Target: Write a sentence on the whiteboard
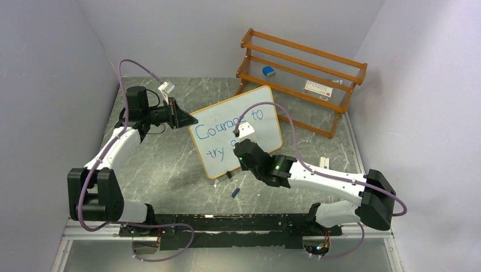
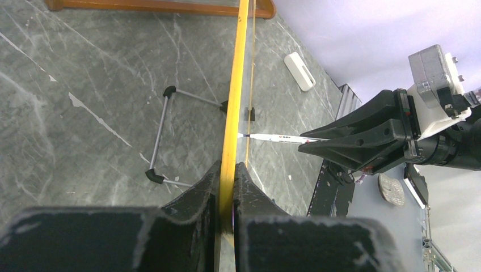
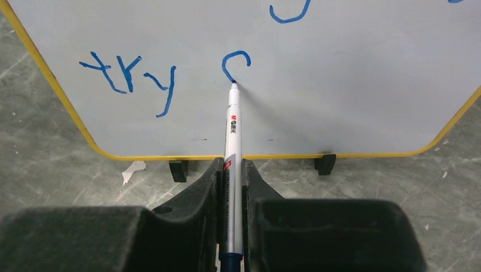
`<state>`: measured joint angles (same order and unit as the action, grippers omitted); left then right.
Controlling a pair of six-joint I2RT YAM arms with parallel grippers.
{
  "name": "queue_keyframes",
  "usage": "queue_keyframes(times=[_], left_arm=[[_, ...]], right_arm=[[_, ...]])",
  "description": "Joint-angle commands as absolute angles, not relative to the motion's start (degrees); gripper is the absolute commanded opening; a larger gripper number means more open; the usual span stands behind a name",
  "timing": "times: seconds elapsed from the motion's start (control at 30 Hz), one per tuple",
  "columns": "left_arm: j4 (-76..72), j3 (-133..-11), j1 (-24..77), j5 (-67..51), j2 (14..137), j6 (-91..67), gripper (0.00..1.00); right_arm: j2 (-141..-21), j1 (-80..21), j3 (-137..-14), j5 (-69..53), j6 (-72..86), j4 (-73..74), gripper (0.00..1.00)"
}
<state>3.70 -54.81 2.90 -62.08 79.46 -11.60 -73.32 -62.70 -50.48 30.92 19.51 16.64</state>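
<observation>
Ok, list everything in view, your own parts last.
whiteboard: one, white, orange-yellow frame, standing on the table
writing: blue, "Courage to try" plus a started letter, on the whiteboard
marker: one, white barrel, tip on the whiteboard
cap-like piece: one, blue, on the table before the whiteboard
rack: one, orange wood, back right
eraser: one, blue, on the rack
box: one, white, on the rack
left gripper: black, shut on the whiteboard's edge
right gripper: black, shut on the marker

Blue handwriting point(image 1: 227, 123) on the whiteboard point(image 3: 351, 85); small print elsewhere.
It reads "Courage to" on top and "try" at its 7 o'clock, with an open curve like a "c" at 3 o'clock of "try". Red print on the marker point(image 3: 233, 130) and a red label on the box point(image 1: 317, 88) are too small to read.
</observation>
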Motion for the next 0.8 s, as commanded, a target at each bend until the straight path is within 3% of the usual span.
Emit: queue_keyframes(times=[0.0, 0.77], left_arm=[[7.9, -54.3, 4.7, -57.6, 81.3, -8.5, 0.05], [7.8, -54.4, 4.7, -57.7, 81.5, -8.7, 0.05]], right_arm=[[-72.8, -62.5, -49.3, 33.7, 20.4, 17.9, 0.00], [-71.5, -62.2, -49.2, 35.5, 19.2, 10.9, 0.00]])
